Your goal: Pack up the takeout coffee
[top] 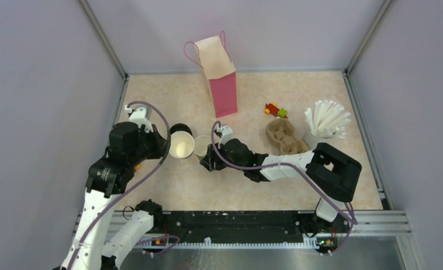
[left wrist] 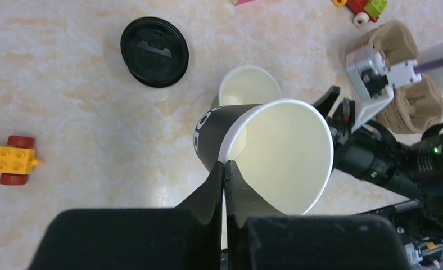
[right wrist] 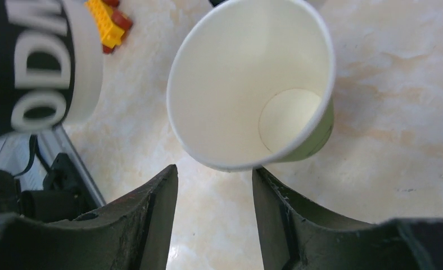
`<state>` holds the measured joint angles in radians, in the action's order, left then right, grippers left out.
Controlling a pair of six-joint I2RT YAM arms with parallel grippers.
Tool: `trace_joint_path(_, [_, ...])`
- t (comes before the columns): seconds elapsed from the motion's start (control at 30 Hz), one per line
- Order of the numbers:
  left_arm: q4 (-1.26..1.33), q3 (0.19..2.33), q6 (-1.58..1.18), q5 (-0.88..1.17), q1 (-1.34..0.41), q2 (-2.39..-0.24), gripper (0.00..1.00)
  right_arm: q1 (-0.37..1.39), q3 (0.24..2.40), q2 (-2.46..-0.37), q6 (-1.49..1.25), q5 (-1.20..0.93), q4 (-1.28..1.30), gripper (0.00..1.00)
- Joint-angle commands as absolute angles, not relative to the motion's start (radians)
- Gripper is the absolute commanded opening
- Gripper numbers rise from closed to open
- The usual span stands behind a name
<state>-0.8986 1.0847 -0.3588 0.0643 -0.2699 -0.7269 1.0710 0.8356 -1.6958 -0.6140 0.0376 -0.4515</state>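
The left hand [left wrist: 225,174] had its two fingers pressed together on the rim of the lifted cup [left wrist: 275,152], the paper wall pinched between them. That cup was black outside with bold white block lettering on its side. It had a thin white rolled rim and a pale beige inside, and it was tilted so that its open mouth faced the wrist camera. Just beside it, toward the right arm, the standing cup [right wrist: 236,84] sat upright on the bench [top: 253,191]. It had the same open mouth and the same pale inside with a round base. In the right wrist view the little of its outer wall that showed looked pale green.

The right hand [right wrist: 215,171] had its fingers apart, their tips at the near side of the standing cup's rim. The view did not show whether they touched the cup.

A round black lid [left wrist: 154,52] lay flat on the bench near both cups, apart from them.

Further back stood a pink paper bag [top: 223,90], upright. To the right were the brown pulp carrier [top: 285,136], a few toy blocks [top: 275,109] and a cup of white straws [top: 323,121]. A yellow toy car [left wrist: 8,163] with red wheels lay on the left.
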Motion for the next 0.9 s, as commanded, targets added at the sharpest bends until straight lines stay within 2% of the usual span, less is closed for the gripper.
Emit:
trace_joint_path(0.0, [-0.946, 1.065, -0.356, 0.128, -0.27, -0.682, 0.0, 1.075, 0.929, -1.741, -0.572, 0.192, -0.502, 0.5])
trace_joint_path(0.17, [-0.921, 0.982, -0.348, 0.163, -0.27, -0.649, 0.0, 1.061, 0.971, -1.77, -0.604, 0.364, -0.41, 0.5])
trace_joint_path(0.37, [-0.883, 0.922, -0.34, 0.282, -0.27, -0.665, 0.0, 1.016, 0.941, -1.713, -0.624, 0.346, -0.365, 0.51])
trace_joint_path(0.6, [-0.777, 0.808, -0.351, 0.451, -0.272, -0.735, 0.0, 1.008, 0.868, -1.463, -0.586, 0.296, -0.184, 0.56])
trace_joint_path(0.87, [-0.637, 0.756, -0.421, 0.435, -0.369, -0.83, 0.0, 1.008, 0.766, -1.091, -0.586, 0.361, 0.022, 0.61])
